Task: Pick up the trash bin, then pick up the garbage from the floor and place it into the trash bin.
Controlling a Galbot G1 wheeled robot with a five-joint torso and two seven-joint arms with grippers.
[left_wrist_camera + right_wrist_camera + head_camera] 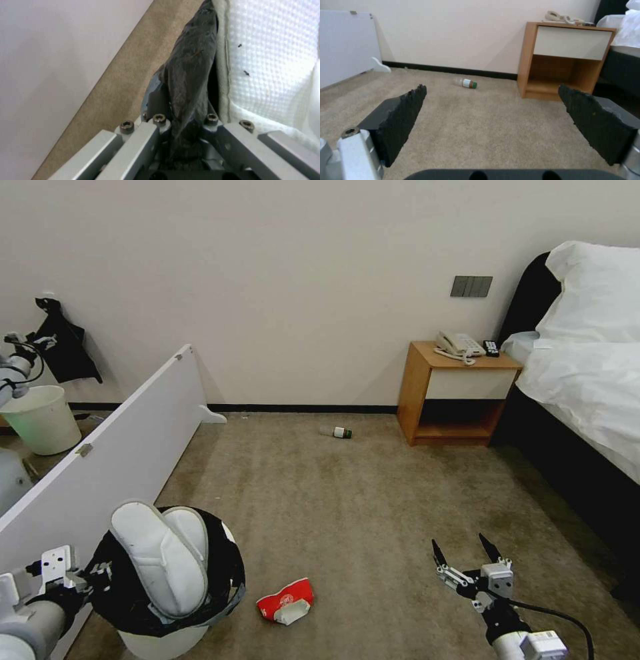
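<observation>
Left gripper [93, 573], jaws clamped on the trash bin [170, 587] rim for carrying; right gripper [467, 560], jaws spread, faces the bottle [335, 431] ahead.

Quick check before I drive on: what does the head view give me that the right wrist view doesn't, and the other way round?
Head view alone: the left gripper shut on the black-lined rim of the trash bin, two white slippers standing in it, the red-and-white packet on the carpet beside it, and a pale bucket behind the white panel.

Right wrist view alone: the right gripper's finger pads up close, spread wide with nothing between them.

Both: the green-capped bottle lying near the wall, the nightstand, the telephone, the bed, the carpet.
</observation>
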